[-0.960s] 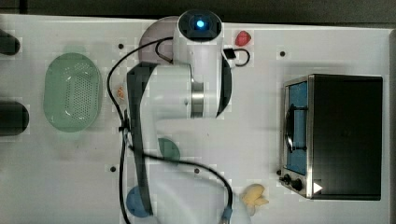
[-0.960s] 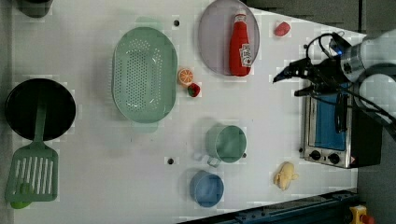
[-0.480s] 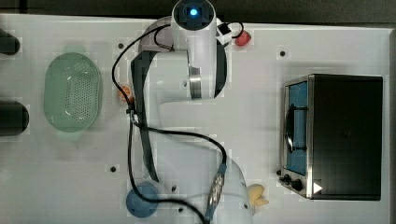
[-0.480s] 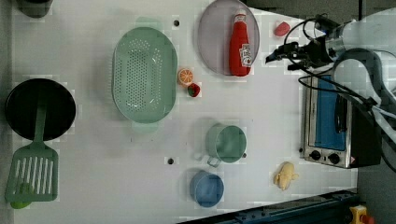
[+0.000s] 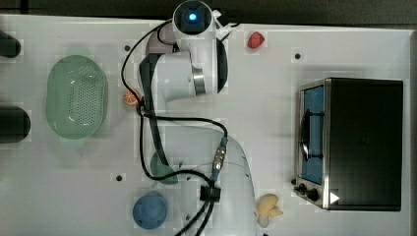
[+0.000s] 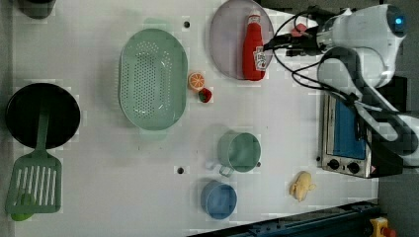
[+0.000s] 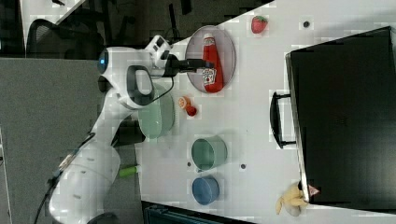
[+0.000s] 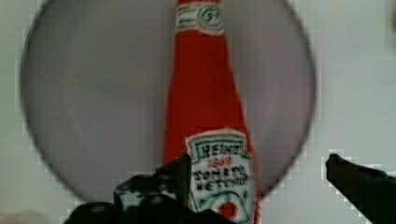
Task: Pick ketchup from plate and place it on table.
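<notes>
Ketchup [image 8: 210, 116] base (label half hidden) behind wide-spread gripper [image 8: 261, 182]

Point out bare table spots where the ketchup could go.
Bare table lies below the basket, left of the cup, and between plate and oven. It is crowded around the orange slice beside the basket.

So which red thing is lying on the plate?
The ketchup, the long red bottle with a white cap, lies on the plate. The strawberry and the small red fruit sit on the table.
</notes>
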{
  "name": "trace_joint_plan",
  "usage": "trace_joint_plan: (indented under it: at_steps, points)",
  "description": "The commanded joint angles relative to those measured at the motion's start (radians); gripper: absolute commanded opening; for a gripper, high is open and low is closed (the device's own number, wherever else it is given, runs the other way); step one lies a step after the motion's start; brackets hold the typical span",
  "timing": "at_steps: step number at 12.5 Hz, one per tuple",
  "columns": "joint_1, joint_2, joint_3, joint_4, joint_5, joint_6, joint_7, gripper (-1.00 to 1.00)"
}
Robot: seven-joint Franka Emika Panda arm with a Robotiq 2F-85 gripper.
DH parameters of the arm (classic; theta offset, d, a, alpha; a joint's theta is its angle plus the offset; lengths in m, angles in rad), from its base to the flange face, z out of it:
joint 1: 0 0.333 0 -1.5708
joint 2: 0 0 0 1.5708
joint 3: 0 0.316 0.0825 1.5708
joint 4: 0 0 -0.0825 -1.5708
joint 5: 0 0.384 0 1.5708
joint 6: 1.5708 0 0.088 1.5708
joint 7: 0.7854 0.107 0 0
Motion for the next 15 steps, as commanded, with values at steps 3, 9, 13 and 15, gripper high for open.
trace_joint_plan:
  at_steps: [3, 9, 13, 15]
  points:
    - [0.017, 0.102, 0.010, 0.060, -0.014, 0.078, -0.040, 1.00]
    - [0.019, 0.164, 0.009, 0.093, -0.021, 0.111, -0.038, 1.00]
    - [0.019, 0.165, 0.009, 0.098, -0.021, 0.119, -0.037, 0.19]
    - [0.019, 0.165, 0.012, 0.106, -0.021, 0.119, -0.037, 0.18]
